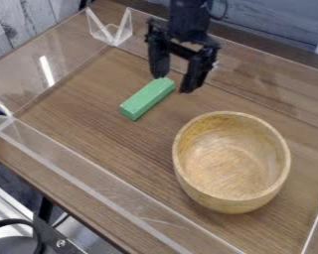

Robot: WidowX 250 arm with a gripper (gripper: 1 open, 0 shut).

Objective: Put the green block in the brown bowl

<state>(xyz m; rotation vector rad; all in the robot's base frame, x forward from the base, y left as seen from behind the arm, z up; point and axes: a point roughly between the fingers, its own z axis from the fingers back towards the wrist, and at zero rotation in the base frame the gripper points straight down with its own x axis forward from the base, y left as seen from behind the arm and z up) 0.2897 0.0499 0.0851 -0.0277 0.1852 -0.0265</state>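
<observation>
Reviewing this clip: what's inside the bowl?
Nothing shows inside the brown bowl; its bare wooden floor is visible. Only the inner wall beneath the near rim is hidden. The green block lies outside it.

black arm reaching in from top, fingers [179, 76] spread, pointing down.
</observation>
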